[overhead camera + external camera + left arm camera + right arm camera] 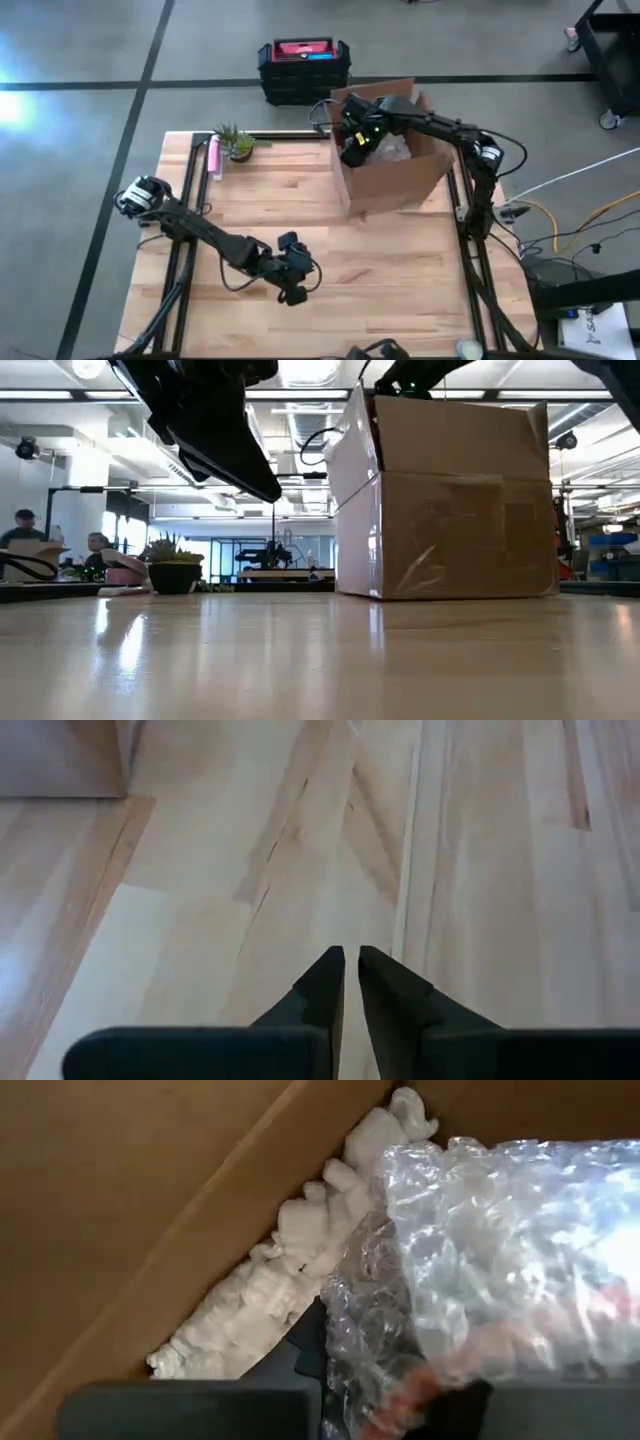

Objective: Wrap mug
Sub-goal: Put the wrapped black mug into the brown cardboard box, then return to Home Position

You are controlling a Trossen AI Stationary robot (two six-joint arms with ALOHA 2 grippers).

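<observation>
Grey concrete floor (80, 50) fills the high view's upper half, crossed by dark seam lines, glare at the left edge. A black crate stack with a red lid (303, 68) sits top centre. Low view: bright ceiling lights (90, 368), two people (22, 530) far left, distant workbenches (275, 572).

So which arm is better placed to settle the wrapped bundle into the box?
Right. The right gripper is already inside the box, closed on the bubble-wrapped bundle. The left gripper hangs shut over bare table.

My right gripper (352, 148) reaches into the open brown cardboard box (395, 180), holding the clear bubble-wrapped bundle (500, 1270) on white packing peanuts (290, 1290).
</observation>
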